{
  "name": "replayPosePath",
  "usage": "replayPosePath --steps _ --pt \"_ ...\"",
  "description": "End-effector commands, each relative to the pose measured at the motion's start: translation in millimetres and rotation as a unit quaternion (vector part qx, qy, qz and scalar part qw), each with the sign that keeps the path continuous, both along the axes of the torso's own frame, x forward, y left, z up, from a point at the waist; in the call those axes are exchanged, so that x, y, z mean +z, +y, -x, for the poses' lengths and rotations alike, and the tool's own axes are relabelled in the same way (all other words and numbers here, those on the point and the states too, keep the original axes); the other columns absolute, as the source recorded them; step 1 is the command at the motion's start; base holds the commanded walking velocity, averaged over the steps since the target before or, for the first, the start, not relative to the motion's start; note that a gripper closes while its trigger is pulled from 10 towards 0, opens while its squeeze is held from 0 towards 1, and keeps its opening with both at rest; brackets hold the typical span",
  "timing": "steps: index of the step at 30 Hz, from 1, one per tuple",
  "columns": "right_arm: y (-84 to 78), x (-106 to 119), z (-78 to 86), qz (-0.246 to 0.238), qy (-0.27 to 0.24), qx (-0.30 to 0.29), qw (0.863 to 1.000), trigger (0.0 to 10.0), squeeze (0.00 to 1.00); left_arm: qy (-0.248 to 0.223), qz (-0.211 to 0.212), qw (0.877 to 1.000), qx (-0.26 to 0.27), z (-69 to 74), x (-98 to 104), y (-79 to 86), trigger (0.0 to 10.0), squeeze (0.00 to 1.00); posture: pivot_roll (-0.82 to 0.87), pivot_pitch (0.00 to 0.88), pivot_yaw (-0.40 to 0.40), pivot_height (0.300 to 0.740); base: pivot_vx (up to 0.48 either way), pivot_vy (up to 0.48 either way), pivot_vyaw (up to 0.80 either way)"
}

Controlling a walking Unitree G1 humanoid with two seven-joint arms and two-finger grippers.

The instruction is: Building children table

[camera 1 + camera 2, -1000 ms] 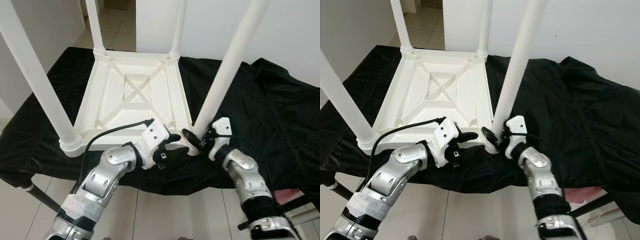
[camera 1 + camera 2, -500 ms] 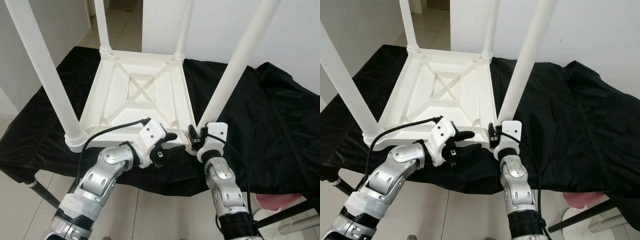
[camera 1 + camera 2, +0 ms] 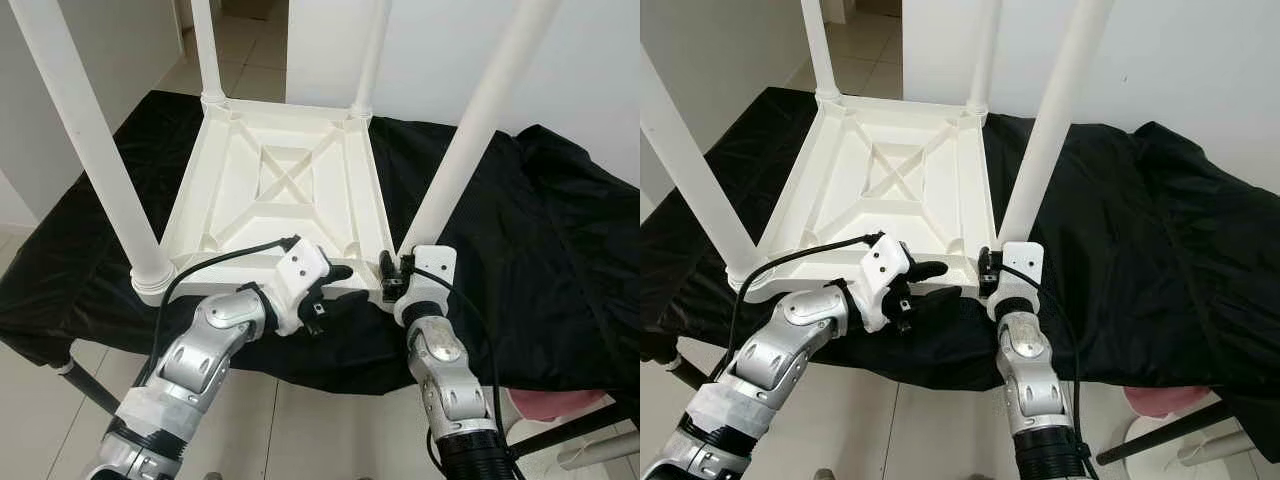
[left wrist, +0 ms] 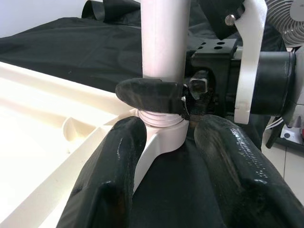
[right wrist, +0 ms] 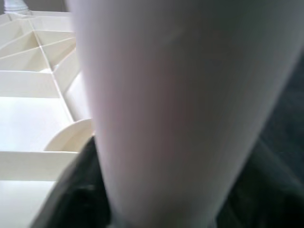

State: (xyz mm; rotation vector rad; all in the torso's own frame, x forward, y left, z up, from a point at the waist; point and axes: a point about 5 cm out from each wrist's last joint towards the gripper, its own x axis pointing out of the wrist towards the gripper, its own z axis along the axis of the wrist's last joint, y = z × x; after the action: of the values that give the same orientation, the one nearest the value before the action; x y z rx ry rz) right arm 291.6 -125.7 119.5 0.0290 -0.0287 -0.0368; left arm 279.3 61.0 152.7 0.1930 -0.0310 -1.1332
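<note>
Standing upside down on the black-draped bench (image 3: 560, 250), the white children's table (image 3: 280, 195) already carries all four legs, so the build looks nearly finished. What seems left is tightening the near right leg (image 3: 470, 130) in its corner socket. The right claw (image 3: 388, 275) is clamped around that leg's base; the left claw (image 3: 335, 290) hovers spread wide just beside the same corner.
</note>
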Motion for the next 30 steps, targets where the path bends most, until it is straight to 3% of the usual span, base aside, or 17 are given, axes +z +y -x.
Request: replayPosePath --steps 1,5,10,11,19,20,25,30 --pt "-4.4 -6 2.2 0.009 0.004 -0.003 1.000 10.0 1.00 -0.008 -0.004 1.000 -0.005 1.0 -1 -2.8 10.0 0.00 -0.01 0.000 -0.079 0.740 0.000 0.000 0.00" --pt "-5.2 -6 1.8 0.014 0.000 0.011 1.000 10.0 1.00 -0.008 -0.003 1.000 -0.012 3.0 -2 -7.3 10.0 0.00 -0.01 0.000 -0.080 0.740 0.000 0.000 0.00" --pt "-6.8 -7 3.7 0.022 -0.011 0.079 0.997 10.0 1.00 -0.005 0.000 1.000 -0.017 5.1 -3 -12.0 10.0 0.00 -0.01 0.000 -0.083 0.740 0.000 0.000 0.00" --pt "-9.1 -7 3.6 0.025 -0.014 0.086 0.996 10.0 0.00 -0.005 -0.001 1.000 -0.018 5.0 -3 -12.2 10.0 0.00 -0.01 0.000 -0.084 0.740 0.000 0.000 0.00" --pt "-26.1 -6 1.1 0.063 -0.033 0.163 0.984 10.0 0.00 -0.009 -0.001 1.000 -0.020 6.3 -2 -15.8 10.0 0.00 0.01 0.000 -0.097 0.740 0.000 0.000 0.00" --pt "-32.7 -4 -1.4 0.076 -0.036 0.220 0.972 10.0 0.00 -0.009 0.000 1.000 -0.020 8.3 -3 -16.8 10.0 0.00 0.01 0.000 -0.099 0.740 0.000 0.000 0.00" --pt "-37.1 -3 -4.2 0.073 -0.032 0.257 0.963 10.0 0.00 -0.009 0.000 1.000 -0.018 9.2 -4 -17.0 10.0 0.00 0.02 0.000 -0.100 0.740 0.000 0.000 0.00" --pt "-34.9 -4 -17.9 0.087 -0.007 0.333 0.939 10.0 0.00 -0.009 -0.003 1.000 -0.015 8.2 -3 -14.8 10.0 0.00 0.02 0.000 -0.094 0.740 0.000 0.000 0.00"
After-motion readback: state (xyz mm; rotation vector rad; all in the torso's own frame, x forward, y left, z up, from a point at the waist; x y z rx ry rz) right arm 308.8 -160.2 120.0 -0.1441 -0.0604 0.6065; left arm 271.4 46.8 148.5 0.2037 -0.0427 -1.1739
